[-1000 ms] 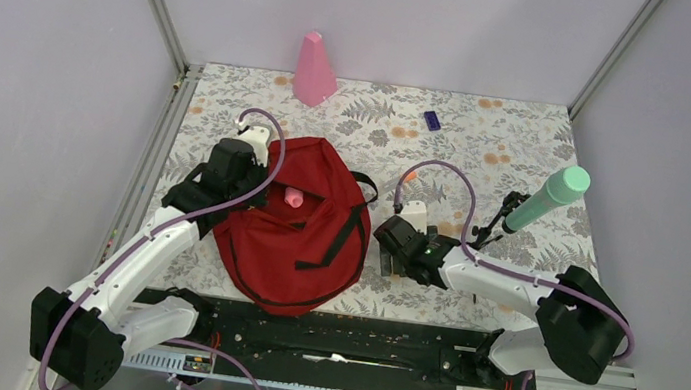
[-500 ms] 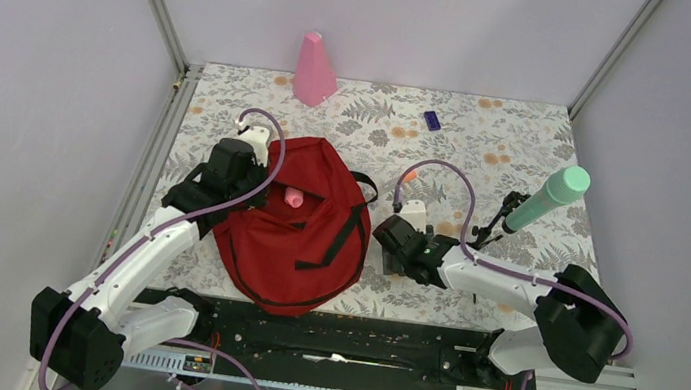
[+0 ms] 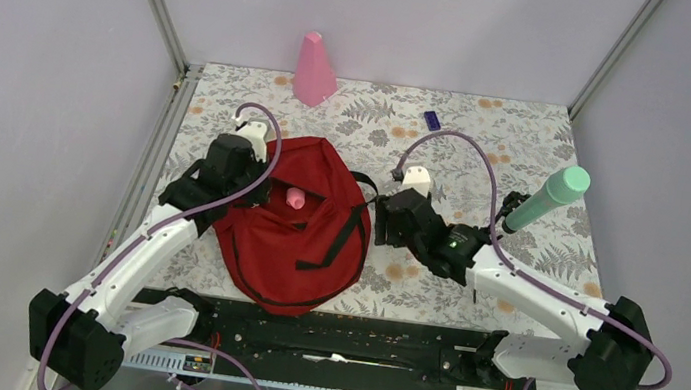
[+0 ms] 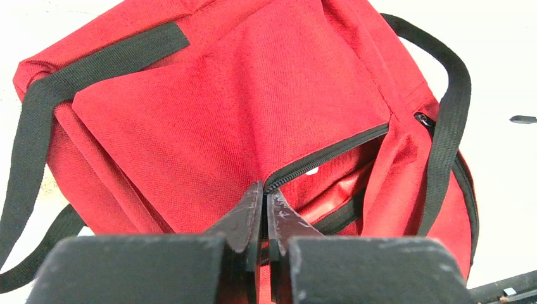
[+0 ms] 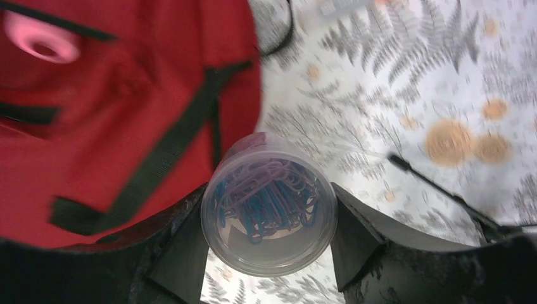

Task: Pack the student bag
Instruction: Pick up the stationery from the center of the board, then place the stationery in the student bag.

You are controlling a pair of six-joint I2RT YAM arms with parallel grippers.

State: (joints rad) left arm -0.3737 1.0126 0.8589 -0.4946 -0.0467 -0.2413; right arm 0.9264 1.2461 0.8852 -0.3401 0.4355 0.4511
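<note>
Left gripper (image 4: 265, 202) is clenched on the zipper edge of the red backpack (image 4: 221, 120), which spreads out ahead of its fingers; right gripper (image 5: 269, 193) grasps a clear jar (image 5: 269, 218) of paper clips, with the backpack just to its left.

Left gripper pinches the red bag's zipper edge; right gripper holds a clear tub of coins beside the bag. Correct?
Not coins: the right wrist view shows blue and purple paper clips in the clear tub held by the right gripper. The rest stands: the left gripper pinches the student bag at its zipper edge.
</note>
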